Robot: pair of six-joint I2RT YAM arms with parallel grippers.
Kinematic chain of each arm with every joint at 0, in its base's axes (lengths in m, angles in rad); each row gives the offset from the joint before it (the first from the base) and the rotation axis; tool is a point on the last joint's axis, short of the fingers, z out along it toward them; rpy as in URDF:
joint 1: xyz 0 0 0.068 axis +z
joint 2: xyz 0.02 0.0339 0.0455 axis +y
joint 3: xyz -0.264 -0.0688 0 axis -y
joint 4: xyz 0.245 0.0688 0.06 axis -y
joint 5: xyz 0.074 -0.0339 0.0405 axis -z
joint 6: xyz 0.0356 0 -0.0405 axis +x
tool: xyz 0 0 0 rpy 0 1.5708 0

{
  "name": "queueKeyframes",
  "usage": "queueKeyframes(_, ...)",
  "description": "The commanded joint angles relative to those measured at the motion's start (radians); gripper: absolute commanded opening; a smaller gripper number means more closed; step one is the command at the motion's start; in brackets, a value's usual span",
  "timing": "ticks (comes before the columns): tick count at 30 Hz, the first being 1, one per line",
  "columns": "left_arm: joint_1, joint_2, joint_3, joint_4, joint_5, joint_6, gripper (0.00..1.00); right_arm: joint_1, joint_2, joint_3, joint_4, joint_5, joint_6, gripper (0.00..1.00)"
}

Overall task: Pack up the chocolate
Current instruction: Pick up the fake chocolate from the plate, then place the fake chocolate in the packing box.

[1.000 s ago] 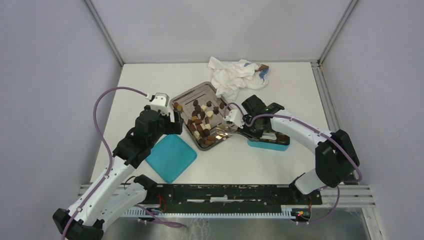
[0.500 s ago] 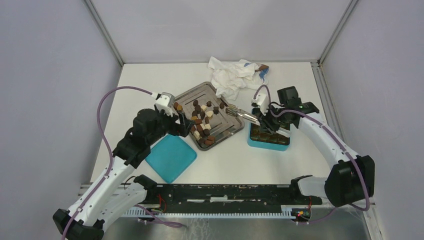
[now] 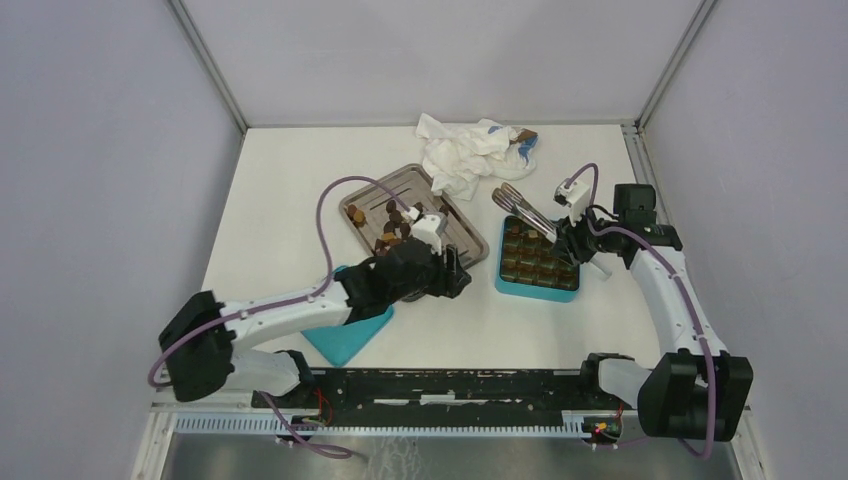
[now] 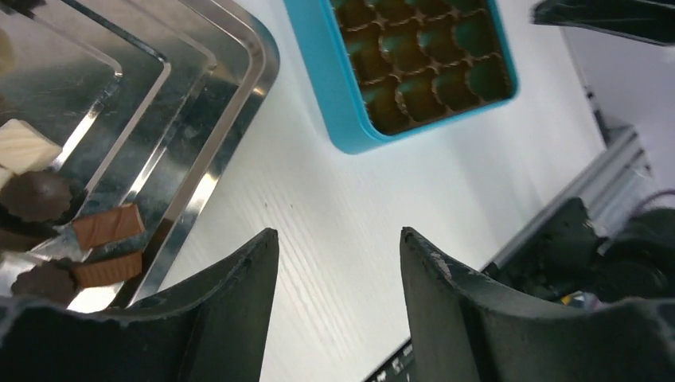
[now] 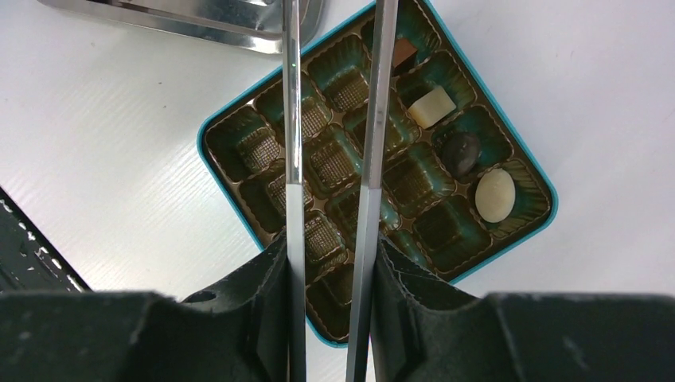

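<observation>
Four pieces of chocolate (image 5: pixel 495 195) sit in the one teal box (image 3: pixel 537 293): two cream, one dark, one brown. Roughly ten more show in the single metal tray (image 3: pixel 465 228), others hidden. There is one teal lid (image 3: pixel 345 340), one white cloth (image 3: pixel 465 155) and one pair of tongs (image 3: pixel 520 205)

Chocolate (image 3: pixel 392 222) mostly heaped on tray (image 4: pixel 223 87); four pieces in box (image 5: pixel 434 227).

Tips of the tongs (image 5: pixel 291 119) are cut off beyond the teal box (image 5: pixel 446 227); its near corner shows between the tongs' arms.
</observation>
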Motion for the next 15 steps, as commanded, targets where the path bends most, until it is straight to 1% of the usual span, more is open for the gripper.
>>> queueKeyframes(1, -0.019, 0.218, 0.136, 0.133, -0.13, -0.051, 0.62, -0.017, -0.035, 0.006, 0.036, -0.036, -0.032, 0.02)
queueKeyframes(4, -0.028, 0.328, 0.213, 0.143, -0.124, -0.025, 0.61, -0.053, -0.034, 0.019, -0.016, -0.032, -0.083, 0.03)
queueKeyframes(7, -0.033, 0.378, 0.246, 0.154, -0.117, 0.003, 0.61, -0.104, -0.026, 0.032, -0.085, -0.029, -0.164, 0.03)
queueKeyframes(11, -0.034, 0.396, 0.24, 0.18, -0.093, 0.027, 0.61, -0.165, -0.035, 0.032, -0.191, 0.005, -0.278, 0.04)
queueKeyframes(15, -0.046, 0.352, 0.21, 0.181, -0.109, 0.079, 0.62, -0.179, -0.064, 0.017, -0.268, 0.061, -0.361, 0.04)
